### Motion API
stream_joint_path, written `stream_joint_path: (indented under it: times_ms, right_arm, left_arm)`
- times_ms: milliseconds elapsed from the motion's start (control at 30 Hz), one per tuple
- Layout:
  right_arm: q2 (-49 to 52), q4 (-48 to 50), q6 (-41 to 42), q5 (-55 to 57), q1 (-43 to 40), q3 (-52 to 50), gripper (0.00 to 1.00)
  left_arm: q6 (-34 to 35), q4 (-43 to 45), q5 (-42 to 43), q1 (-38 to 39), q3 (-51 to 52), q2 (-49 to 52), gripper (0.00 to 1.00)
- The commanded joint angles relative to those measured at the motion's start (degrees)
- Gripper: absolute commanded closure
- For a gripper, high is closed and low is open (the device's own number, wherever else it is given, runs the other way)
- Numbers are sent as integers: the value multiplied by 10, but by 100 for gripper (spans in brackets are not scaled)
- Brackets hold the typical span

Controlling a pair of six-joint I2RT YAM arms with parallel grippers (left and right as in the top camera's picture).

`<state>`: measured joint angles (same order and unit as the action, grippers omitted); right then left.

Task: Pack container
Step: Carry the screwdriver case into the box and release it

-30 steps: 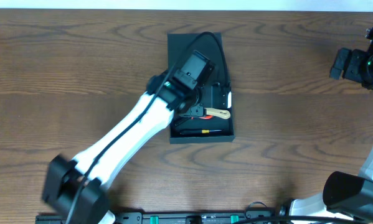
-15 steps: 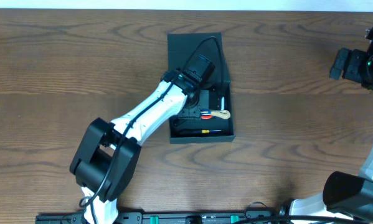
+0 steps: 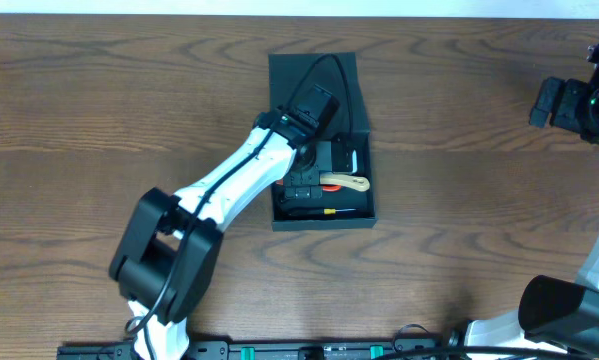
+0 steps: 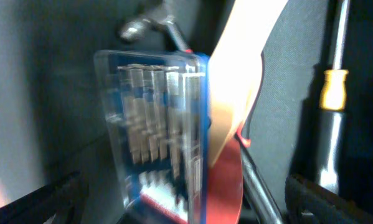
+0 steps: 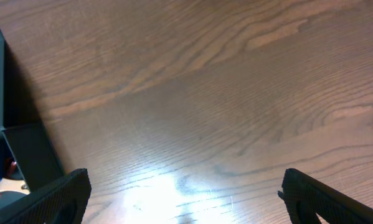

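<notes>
The dark teal container (image 3: 279, 205) lies open mid-table, its flap lid (image 3: 314, 75) folded back on the far side. My left gripper (image 3: 307, 172) reaches down inside it. Seen from the left wrist, a blue case of bits (image 4: 155, 124) stands on edge between the wide-apart fingers (image 4: 55, 199), touching neither; the left gripper (image 4: 183, 202) is open. Beside the case lie a tan and red handled tool (image 4: 236, 68) and a screwdriver with a yellow band (image 4: 332, 90). My right gripper (image 5: 186, 199) hangs open over bare wood at the table's far right (image 3: 569, 105), holding nothing.
The container's corner (image 5: 24, 155) shows at the left edge of the right wrist view. A metal tool tip (image 4: 149, 25) sits behind the blue case. Brown wooden table (image 3: 479, 230) surrounds the box on every side.
The left jaws have spread wide and let go of the blue case, which stays in the container. The left arm's elbow swung in early on. The right arm has not moved.
</notes>
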<state>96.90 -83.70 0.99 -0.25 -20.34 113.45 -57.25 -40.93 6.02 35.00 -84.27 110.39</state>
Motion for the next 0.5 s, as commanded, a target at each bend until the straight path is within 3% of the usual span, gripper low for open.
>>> stream_joint_path:
  times_ms: [0, 167, 367, 433, 467]
  right_arm:
    - [1, 1, -3, -2, -3, -3, 1]
    - [1, -1, -3, -12, -3, -3, 1]
    - [9, -12, -21, -152, -2, -3, 2]
    - [18, -12, -22, -195, 0, -8, 22]
    - [26, -11, -22, -217, 2, -12, 39]
  left_arm:
    - [22, -17, 4, -3, -34, -75, 2]
    - [134, -43, -11, -14, -41, -176, 2]
    - [324, -86, -3, -102, -41, -244, 2]
    - [357, -96, 36, -145, -40, -241, 2]
    - [373, -98, 71, -174, -40, -233, 2]
